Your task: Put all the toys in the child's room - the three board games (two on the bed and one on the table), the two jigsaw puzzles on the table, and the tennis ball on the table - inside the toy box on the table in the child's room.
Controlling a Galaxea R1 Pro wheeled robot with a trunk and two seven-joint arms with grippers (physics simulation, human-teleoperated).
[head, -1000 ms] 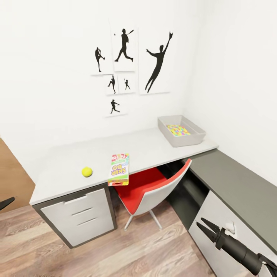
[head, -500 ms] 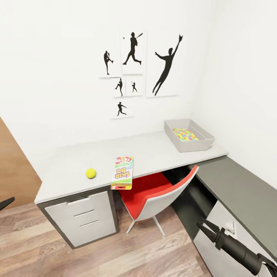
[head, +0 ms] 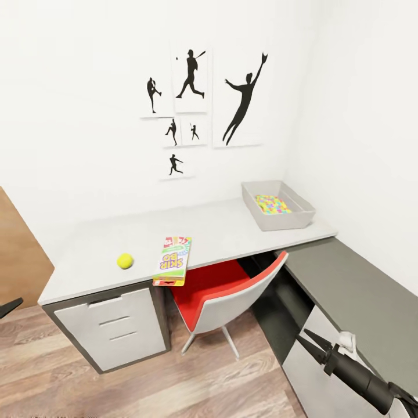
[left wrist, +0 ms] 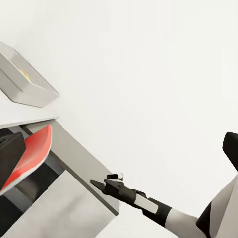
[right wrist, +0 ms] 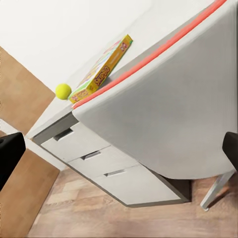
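We have a puzzle in the toy box at two o'clock, while the ball and board game wait on the table; our right claw hangs spread, left unclear.

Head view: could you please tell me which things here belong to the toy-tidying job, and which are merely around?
Job:
tennis ball
Skip-Bo board game, overhanging the table edge
toy box, jigsaw puzzle inside

Merely around:
red chair
baseball silhouette pictures
drawers
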